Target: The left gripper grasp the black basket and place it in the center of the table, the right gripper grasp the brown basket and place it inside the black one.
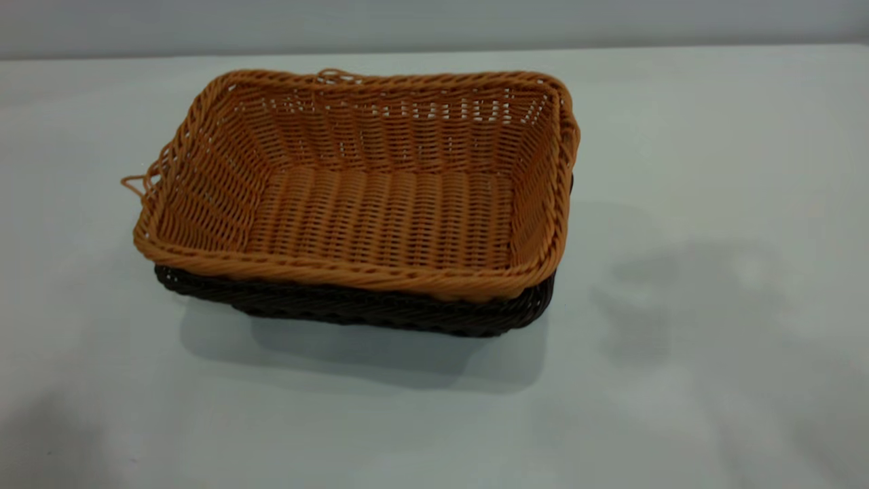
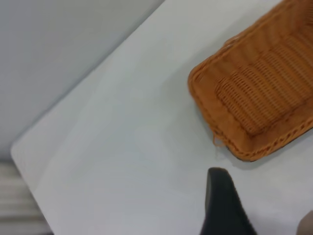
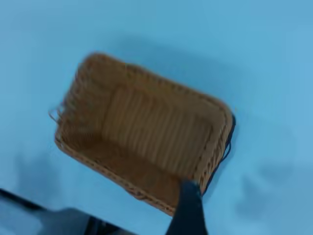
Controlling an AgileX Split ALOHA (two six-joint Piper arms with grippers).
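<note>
The brown basket [image 1: 366, 183] sits nested inside the black basket [image 1: 353, 309] near the middle of the white table [image 1: 692, 136]. Only the black basket's rim and lower wall show under it. Neither gripper shows in the exterior view. In the left wrist view my left gripper [image 2: 264, 215] is open and empty, above bare table beside the brown basket [image 2: 259, 93]. In the right wrist view my right gripper [image 3: 244, 210] is high above the brown basket [image 3: 146, 132]. One dark finger [image 3: 188, 208] shows with nothing in it. A dark sliver of the black basket [image 3: 230, 139] shows along one side.
A pale wall [image 1: 434, 24] runs behind the table's far edge. Soft arm shadows lie on the table to the right of the baskets [image 1: 686, 299] and at the front left corner. The left wrist view shows a table corner [image 2: 19, 147].
</note>
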